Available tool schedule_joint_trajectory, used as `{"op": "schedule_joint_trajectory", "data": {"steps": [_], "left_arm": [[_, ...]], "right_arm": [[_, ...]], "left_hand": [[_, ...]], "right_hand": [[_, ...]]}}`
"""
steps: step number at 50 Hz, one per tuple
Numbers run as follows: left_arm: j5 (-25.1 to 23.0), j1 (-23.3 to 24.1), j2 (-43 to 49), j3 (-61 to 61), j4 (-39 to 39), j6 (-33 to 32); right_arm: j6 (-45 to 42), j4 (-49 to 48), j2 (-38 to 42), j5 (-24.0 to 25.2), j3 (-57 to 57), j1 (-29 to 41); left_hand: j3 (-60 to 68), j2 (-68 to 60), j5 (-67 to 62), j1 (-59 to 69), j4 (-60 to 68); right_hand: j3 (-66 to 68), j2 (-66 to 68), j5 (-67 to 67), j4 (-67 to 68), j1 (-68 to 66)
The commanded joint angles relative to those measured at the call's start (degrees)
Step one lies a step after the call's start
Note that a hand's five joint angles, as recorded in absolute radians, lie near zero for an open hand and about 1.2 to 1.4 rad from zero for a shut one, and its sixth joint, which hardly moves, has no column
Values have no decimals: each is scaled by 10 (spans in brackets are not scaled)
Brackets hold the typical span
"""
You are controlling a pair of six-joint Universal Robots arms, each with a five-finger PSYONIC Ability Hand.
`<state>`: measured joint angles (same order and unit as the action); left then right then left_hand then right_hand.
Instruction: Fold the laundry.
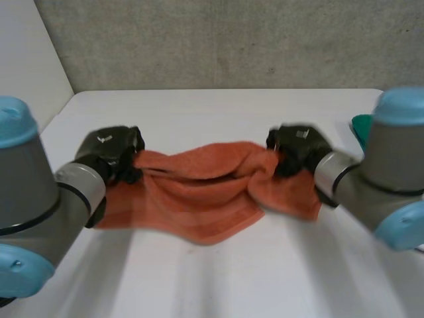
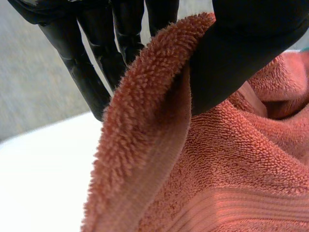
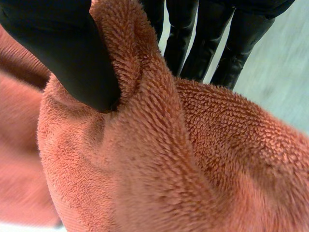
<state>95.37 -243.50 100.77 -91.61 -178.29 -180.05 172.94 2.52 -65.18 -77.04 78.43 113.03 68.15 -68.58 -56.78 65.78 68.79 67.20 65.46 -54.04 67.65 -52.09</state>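
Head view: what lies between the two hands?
In the head view, the orange terry towel sags between them; the left hand and the right hand each pinch an end.

One towel (image 1: 199,195), one table (image 1: 265,278), one teal object (image 1: 362,130), two hands: left hand (image 1: 109,151), right hand (image 1: 299,147).

The white table (image 1: 218,278) carries an orange towel (image 1: 199,205), its near part hanging in loose folds across the middle and its far edge lifted, and a teal thing (image 1: 361,130), partly hidden, at the right rim.
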Motion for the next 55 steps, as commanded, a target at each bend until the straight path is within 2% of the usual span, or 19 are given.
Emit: {"op": "schedule_joint_trajectory", "data": {"steps": [1, 5, 7, 11, 13, 16, 19, 20, 21, 24, 26, 31, 37, 41, 49, 55], "left_arm": [[-3, -14, -101, -11, 6, -73], [-5, -17, -139, -23, 0, -108], [-7, -17, -145, -29, 1, -120], [-7, -13, -135, -39, 0, -122], [-6, -11, -121, -44, -1, -123], [-6, -5, -68, -38, -5, -123], [-4, 3, -15, -24, -7, -123], [-4, 5, -2, -16, -7, -123], [-4, 6, 8, -9, -7, -123], [0, 6, 50, 22, -7, -123], [1, 7, 73, 45, -7, -123], [1, 3, 92, 69, -7, -123], [0, -1, 94, 67, -12, -123], [0, -3, 96, 62, -15, -123], [-2, -5, 90, 48, -16, -123], [-2, -5, 89, 48, -19, -123]], "right_arm": [[-75, 139, -83, 86, -88, -62], [-103, 256, -53, 135, -193, -91], [-127, 315, 1, 145, -258, -105], [-182, 398, 99, 131, -380, -111], [-205, 430, 164, 106, -446, -109], [-221, 442, 222, 66, -502, -102], [-224, 425, 277, -7, -557, -89], [-225, 413, 287, -28, -568, -84], [-226, 387, 297, -68, -579, -77], [-227, 346, 296, -115, -581, -71], [-221, 320, 282, -137, -563, -65], [-221, 307, 203, -116, -449, -53], [-230, 261, 47, -37, -236, -61], [-229, 231, 1, 6, -123, -61], [-233, 105, -11, 23, 51, -61], [-233, 7, 29, 25, 89, -59]], "left_hand": [[118, -114, -132, 142, 112], [118, -114, -132, 142, 112], [118, -114, -132, 142, 112], [118, -114, -132, 142, 112], [118, -114, -132, 142, 112], [118, -114, -132, 142, 112], [118, -114, -132, 142, 112], [118, -114, -132, 142, 112], [118, -114, -132, 142, 112], [118, -114, -132, 142, 112], [118, -114, -132, 142, 112], [118, -114, -132, 142, 112], [118, -114, -132, 142, 112], [118, -114, -132, 142, 112], [118, -114, -132, 142, 112], [118, -114, -132, 142, 112]], "right_hand": [[128, 145, -160, 124, -279], [128, 145, -160, 124, -279], [128, 145, -160, 124, -279], [128, 145, -160, 124, -279], [128, 145, -160, 124, -279], [-83, -65, 51, -87, -68], [-239, -222, 208, -244, 88], [-333, -316, 301, -337, 182], [-544, -526, 512, -548, 393], [-572, -555, 540, -576, 421], [-572, -555, 540, -576, 421], [-572, -555, 540, -576, 421], [-572, -555, 540, -576, 421], [-499, -482, 467, -504, 348], [-322, -305, 291, -327, 171], [-309, -291, 277, -313, 158]]}}
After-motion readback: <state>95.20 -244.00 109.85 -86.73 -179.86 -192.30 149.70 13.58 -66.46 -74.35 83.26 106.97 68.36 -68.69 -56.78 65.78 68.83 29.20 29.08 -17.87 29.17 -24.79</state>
